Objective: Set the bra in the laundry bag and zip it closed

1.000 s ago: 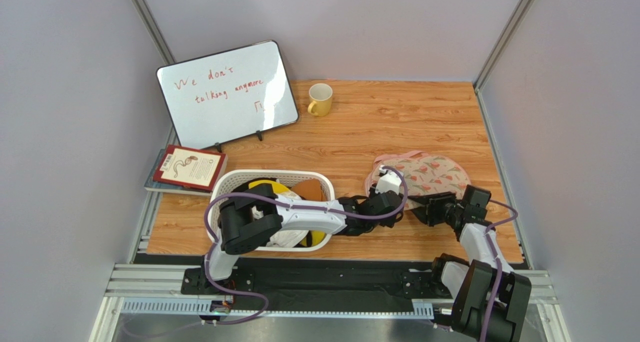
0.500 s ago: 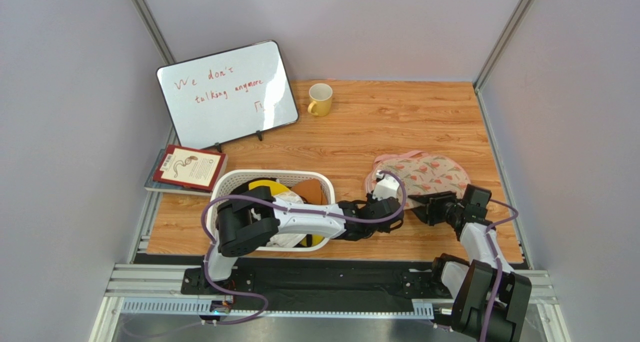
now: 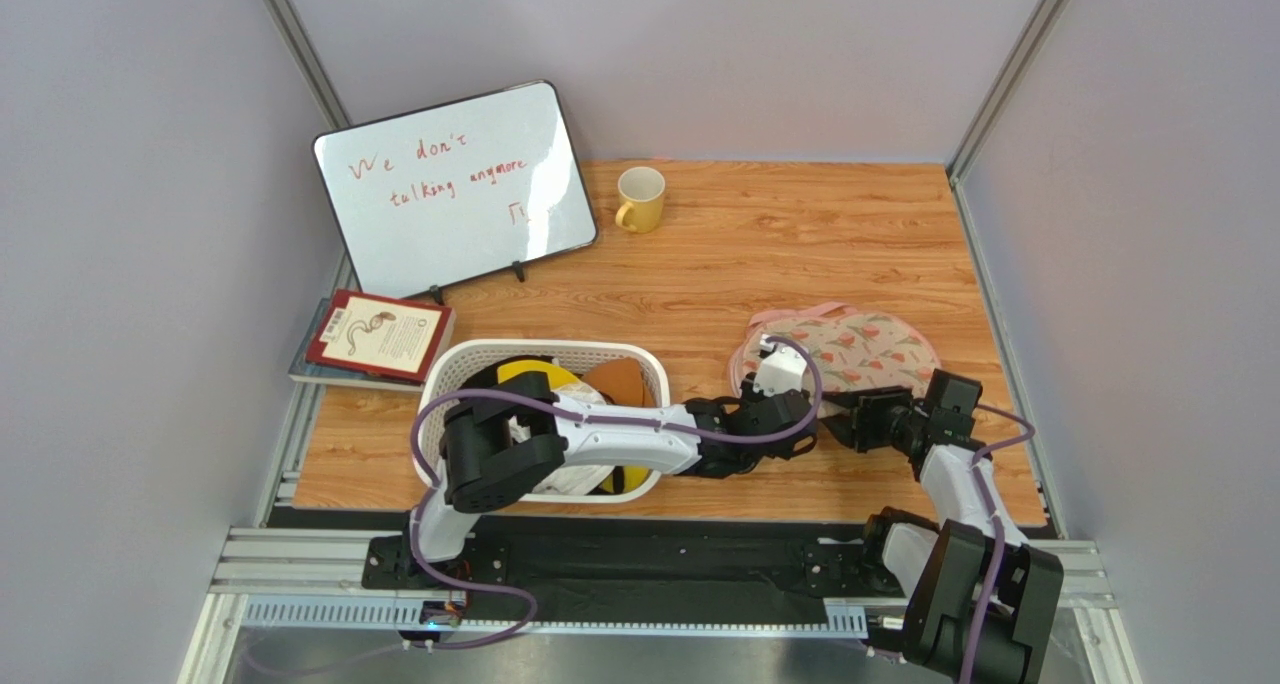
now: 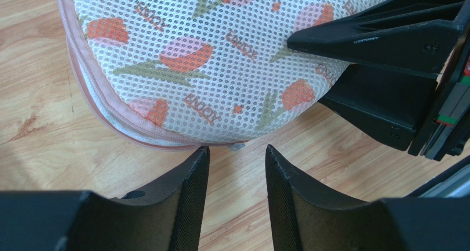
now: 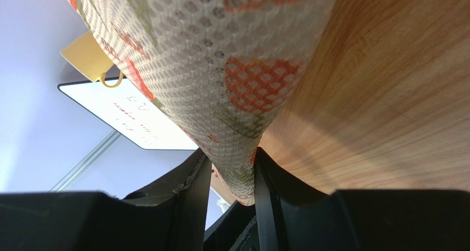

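The laundry bag (image 3: 849, 347) lies on the right of the table, a cream mesh pouch with tulip print and a pink zip edging (image 4: 110, 105). The bra is not in view. My left gripper (image 3: 784, 414) is open at the bag's near-left edge. In the left wrist view its fingertips (image 4: 237, 149) flank a small zip pull (image 4: 237, 147), not touching it. My right gripper (image 3: 845, 414) is shut on the bag's near edge. In the right wrist view the mesh (image 5: 220, 58) is pinched between its fingers (image 5: 229, 157). Its black fingers (image 4: 375, 42) also show in the left wrist view.
A white slotted basket (image 3: 451, 369) with yellow (image 3: 534, 372) and white garments stands under the left arm. A yellow mug (image 3: 642, 198) and a whiteboard (image 3: 451, 189) are at the back. A red book (image 3: 376, 335) lies at the left edge.
My left gripper moved only slightly at the bag's near edge. The bag's outline stayed about the same. My right gripper stayed shut on the bag.
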Motion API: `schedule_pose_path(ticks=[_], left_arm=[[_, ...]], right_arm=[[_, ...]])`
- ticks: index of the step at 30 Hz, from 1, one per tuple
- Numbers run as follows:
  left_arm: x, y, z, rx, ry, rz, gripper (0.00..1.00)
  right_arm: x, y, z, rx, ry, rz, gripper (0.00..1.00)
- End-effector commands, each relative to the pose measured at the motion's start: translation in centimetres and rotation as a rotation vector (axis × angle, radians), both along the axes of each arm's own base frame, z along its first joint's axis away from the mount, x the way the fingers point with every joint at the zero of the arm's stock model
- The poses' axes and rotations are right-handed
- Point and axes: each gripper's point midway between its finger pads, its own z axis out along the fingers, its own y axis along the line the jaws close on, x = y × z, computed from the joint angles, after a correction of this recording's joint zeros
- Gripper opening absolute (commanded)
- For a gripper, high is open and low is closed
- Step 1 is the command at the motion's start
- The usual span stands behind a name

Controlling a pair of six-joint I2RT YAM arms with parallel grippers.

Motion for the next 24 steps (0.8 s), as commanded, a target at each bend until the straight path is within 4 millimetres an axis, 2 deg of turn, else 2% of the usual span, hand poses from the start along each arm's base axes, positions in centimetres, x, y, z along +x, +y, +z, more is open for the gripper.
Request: schedule_pose_path(ticks=[1, 4, 7, 13, 18, 24], left_arm=[[0.9, -0.7, 0.7, -0.015, -0.017, 0.040, 0.47], [0.7, -0.4, 0.2, -0.015, 0.004, 0.059, 0.46], [0.5, -0.3, -0.4, -0.005, 0.030, 0.081, 0.39], [-0.3, 0.3, -0.2, -0.017, 0.042, 0.094, 0.37], [-0.3, 0.2, -1.2, -0.028, 0.069, 0.096, 0.39], [1.0, -0.4, -1.8, -0.025, 0.078, 0.098, 0.42]], right_arm=[[0.8, 0.1, 1.6, 0.036, -0.023, -0.011, 0.38], [0.9, 0.0, 1.8, 0.036, -0.025, -0.015, 0.38], [0.9, -0.1, 1.7, 0.034, -0.021, -0.022, 0.38], [1.0, -0.2, 1.7, 0.022, -0.023, -0.026, 0.38], [1.0, -0.2, 1.6, 0.023, -0.022, -0.027, 0.38], [0.9, -0.1, 1.6, 0.027, -0.021, -0.027, 0.38]])
